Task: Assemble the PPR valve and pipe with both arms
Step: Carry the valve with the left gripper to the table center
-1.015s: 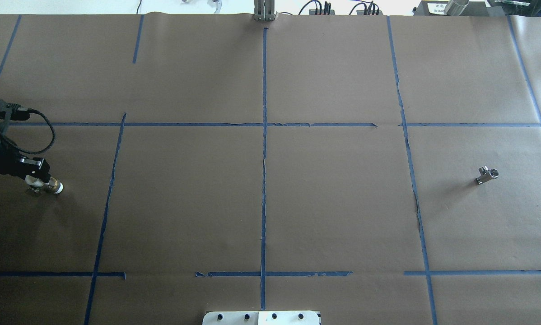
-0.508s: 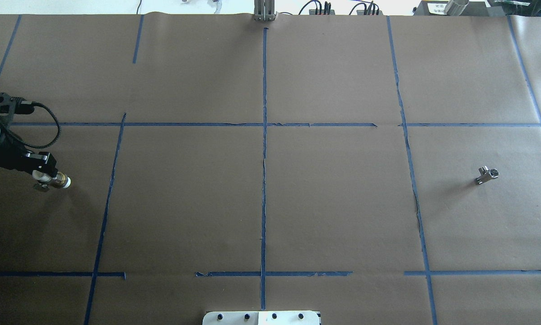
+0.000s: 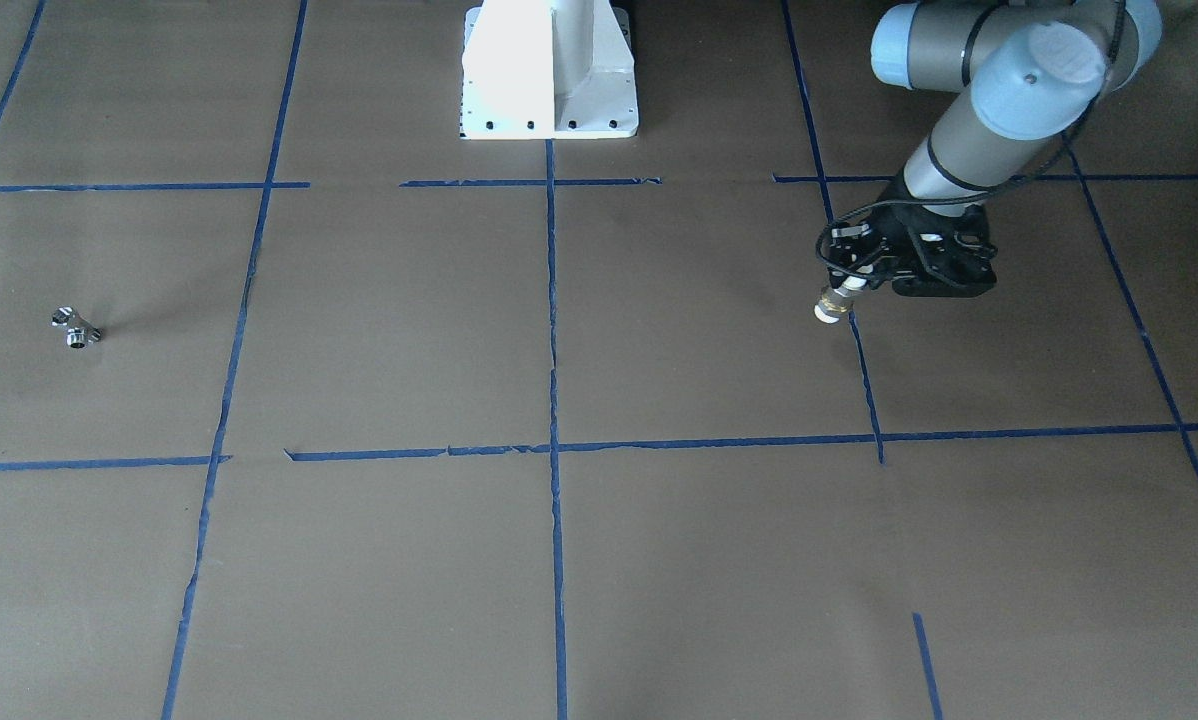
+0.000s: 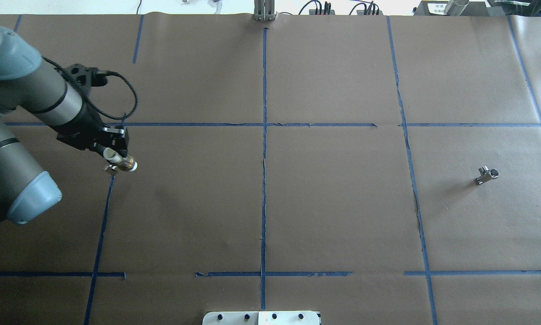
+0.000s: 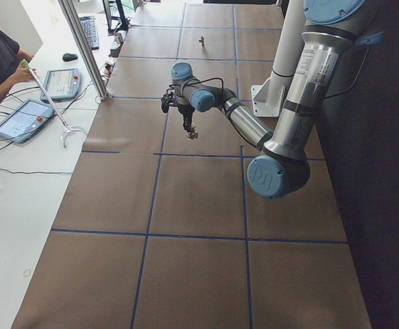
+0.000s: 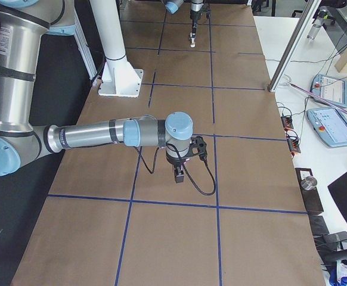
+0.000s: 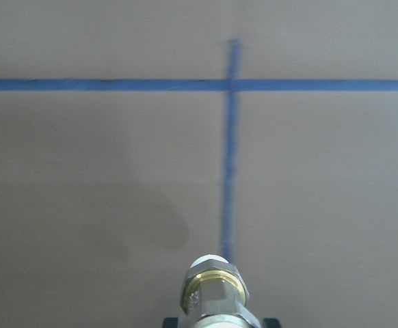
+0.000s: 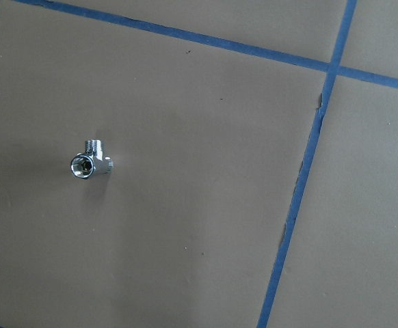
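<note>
The left claw is pinched onto a short pipe piece, a metal stub with a brass nut and a white tip. The piece sticks out forward of the fingers, pointing away from the left arm. In the left wrist view the pipe piece fills the bottom middle, and a blue tape line runs straight ahead from it across the brown paper. The chrome valve lies on its own on the paper, well apart from the left claw and far across the table in the direction the pipe piece points. Nothing touches the valve. The right claw shows only in the view from the table's right end, where it hangs from the right arm and points down at the paper. Whether its jaws are spread or pressed together cannot be told. Its wrist camera looks down on the valve, which sits off to the left of that picture. A white pedestal stands behind both claws at the robot's base.
</note>
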### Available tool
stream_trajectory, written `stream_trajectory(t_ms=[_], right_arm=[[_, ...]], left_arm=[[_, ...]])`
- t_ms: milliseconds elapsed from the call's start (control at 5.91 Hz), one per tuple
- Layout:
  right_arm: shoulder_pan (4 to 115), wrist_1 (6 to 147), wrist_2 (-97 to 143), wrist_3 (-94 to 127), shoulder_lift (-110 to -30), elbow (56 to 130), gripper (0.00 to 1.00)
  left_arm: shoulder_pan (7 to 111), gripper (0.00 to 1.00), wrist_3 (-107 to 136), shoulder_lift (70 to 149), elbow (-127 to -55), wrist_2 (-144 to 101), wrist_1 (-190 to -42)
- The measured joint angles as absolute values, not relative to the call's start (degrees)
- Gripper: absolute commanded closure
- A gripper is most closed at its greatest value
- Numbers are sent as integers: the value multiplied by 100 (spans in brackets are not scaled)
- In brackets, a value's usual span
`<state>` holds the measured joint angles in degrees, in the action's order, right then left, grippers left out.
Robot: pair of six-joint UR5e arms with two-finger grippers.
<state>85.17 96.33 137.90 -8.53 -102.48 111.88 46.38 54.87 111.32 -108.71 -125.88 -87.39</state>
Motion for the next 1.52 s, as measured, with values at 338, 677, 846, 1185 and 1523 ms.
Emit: stream_trajectory(t_ms=[338, 677, 846, 1185, 1523], right_arm=[[8516, 9633, 13790, -853, -10255, 11188, 0], [8517, 9624, 13810, -857, -10257, 11207, 0], [8517, 9615, 13831, -868, -10257, 11226, 0], [8514, 9612, 14005, -891, -10255, 11247, 1], [8509, 9609, 14074, -887, -10249, 11248, 0]], left_arm=[[3999, 100, 6361, 12269, -10356, -12551, -8449], [3601, 100, 6962, 13423, -9418, -12405, -8430], [3485, 100, 7122, 13849, -8995, -12275, -8434], [3307, 100, 7326, 14395, -8319, -12028, -8472], [3144, 98, 7370, 14526, -8047, -11838, -8546]])
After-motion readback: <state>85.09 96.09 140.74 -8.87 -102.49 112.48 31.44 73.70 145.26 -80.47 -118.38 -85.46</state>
